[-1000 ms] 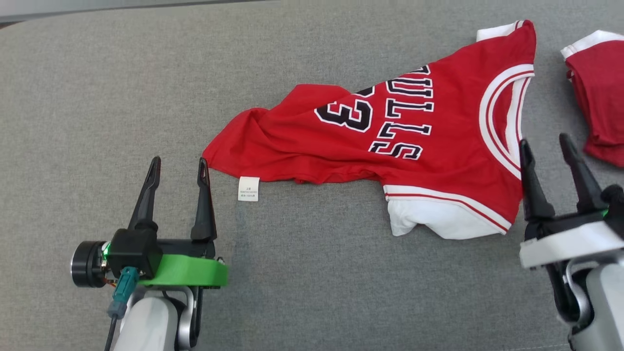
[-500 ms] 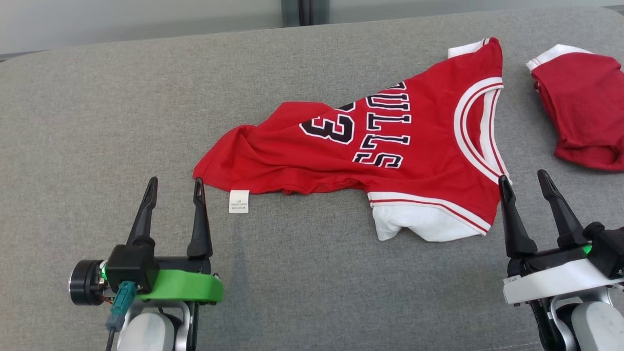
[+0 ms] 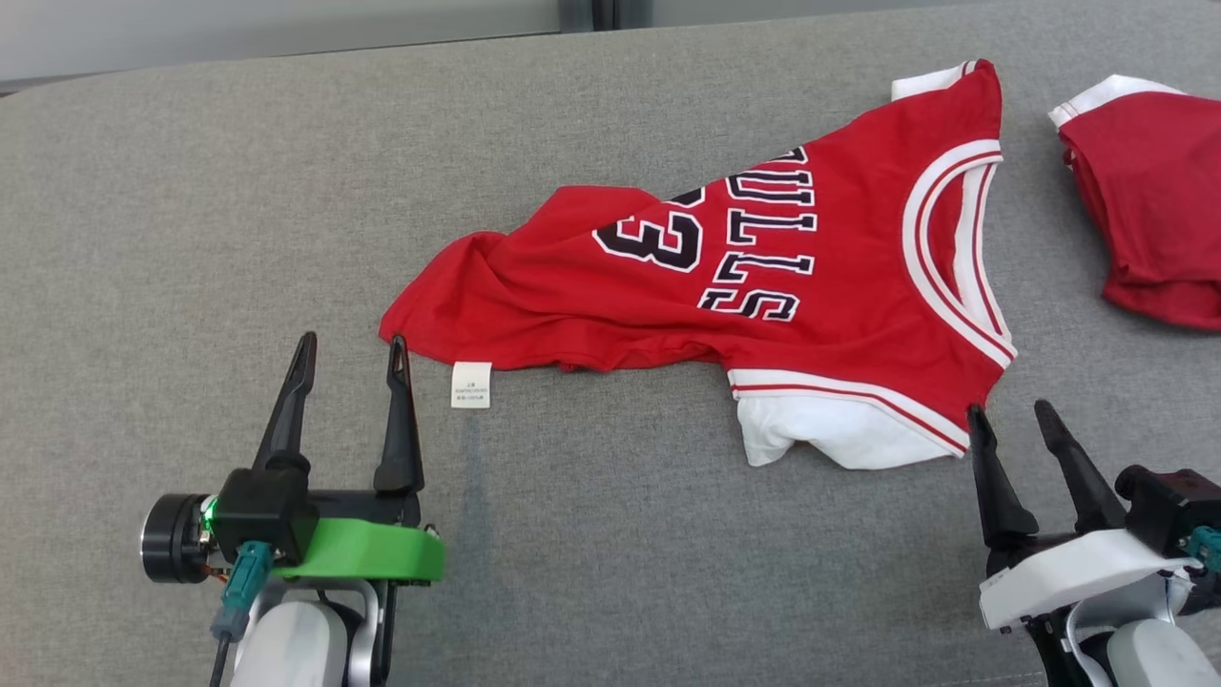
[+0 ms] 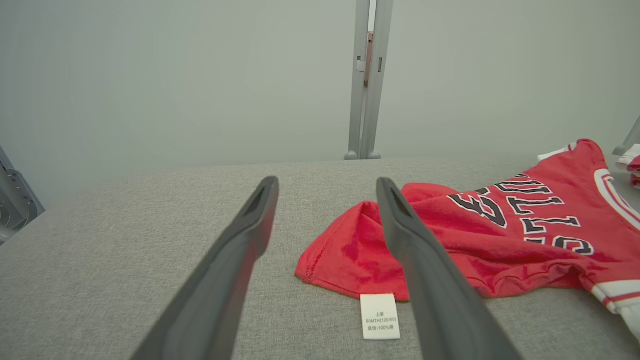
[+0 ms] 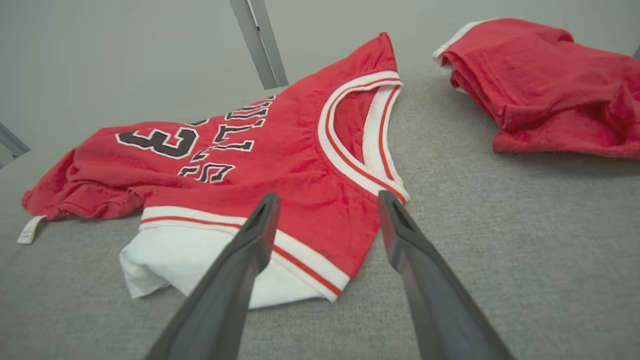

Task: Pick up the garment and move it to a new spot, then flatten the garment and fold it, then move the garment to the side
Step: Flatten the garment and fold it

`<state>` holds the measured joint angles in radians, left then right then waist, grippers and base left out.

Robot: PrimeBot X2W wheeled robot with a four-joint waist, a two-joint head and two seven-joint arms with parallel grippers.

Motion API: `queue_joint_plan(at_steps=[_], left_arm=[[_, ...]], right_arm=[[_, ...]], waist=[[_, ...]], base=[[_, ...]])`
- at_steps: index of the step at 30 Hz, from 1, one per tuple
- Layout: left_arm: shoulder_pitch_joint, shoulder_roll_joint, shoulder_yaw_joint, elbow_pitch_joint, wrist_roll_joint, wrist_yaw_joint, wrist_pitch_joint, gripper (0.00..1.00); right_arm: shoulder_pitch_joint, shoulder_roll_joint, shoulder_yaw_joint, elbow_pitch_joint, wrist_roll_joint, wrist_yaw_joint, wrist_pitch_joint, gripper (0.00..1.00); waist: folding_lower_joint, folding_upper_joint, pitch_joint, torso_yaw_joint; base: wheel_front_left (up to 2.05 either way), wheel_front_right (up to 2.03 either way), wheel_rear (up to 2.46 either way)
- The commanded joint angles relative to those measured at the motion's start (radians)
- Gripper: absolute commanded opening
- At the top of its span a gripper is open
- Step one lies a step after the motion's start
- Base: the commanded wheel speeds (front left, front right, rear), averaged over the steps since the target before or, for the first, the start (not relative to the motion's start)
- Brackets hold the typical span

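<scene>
Jersey [image 3: 763,277] lies crumpled on the grey surface [image 3: 191,191], centre-right in the head view, printed side up. Red, black-and-white "BULLS" plus a "3", white-trimmed neck opening toward the robot's right. Hem end is bunched and narrows toward the robot's left. White care label [image 3: 471,385] sticks out from the near edge there, flat on the surface. At the near armhole the fabric is folded, with white cloth showing below the red-and-white trim.

Left tool [image 3: 351,339]: fingers apart, nothing between them, pointing at the hem corner. Its right fingertip sits just beside that corner; cannot tell if it touches. Left wrist view: that finger overlaps the red fabric, with the label just beside it.

Right tool [image 3: 1007,408]: fingers apart, empty, tips just beside the near shoulder corner under the neck trim. Right wrist view: that corner lies ahead between the two fingers, and the left finger crosses over the trimmed armhole edge.

Second red garment [image 3: 1154,200], bunched, lies at the far right of the surface, apart from the jersey.

Grey wall [image 4: 150,75] and metal post [image 4: 367,80] stand behind the surface's far edge.
</scene>
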<state>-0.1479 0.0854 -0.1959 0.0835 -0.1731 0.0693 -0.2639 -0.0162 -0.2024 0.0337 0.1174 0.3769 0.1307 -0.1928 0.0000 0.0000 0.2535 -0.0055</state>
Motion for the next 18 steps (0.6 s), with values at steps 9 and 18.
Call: queue_joint_plan(at_steps=[9,18], left_arm=[[-0.048,-0.009,-0.006,-0.007,0.006,0.004,-0.001,1.0],[-0.063,-0.017,-0.005,-0.008,0.013,0.0,-0.001,1.0]], right_arm=[[-0.146,-0.036,0.037,0.258,0.061,0.0,-0.017,1.0],[-0.244,-0.11,0.134,0.241,0.089,0.0,-0.051,0.0]], waist=[[0.0,0.0,0.063,0.024],[0.0,0.0,0.069,0.045]], base=[[0.0,0.0,0.0],[0.0,0.0,0.0]])
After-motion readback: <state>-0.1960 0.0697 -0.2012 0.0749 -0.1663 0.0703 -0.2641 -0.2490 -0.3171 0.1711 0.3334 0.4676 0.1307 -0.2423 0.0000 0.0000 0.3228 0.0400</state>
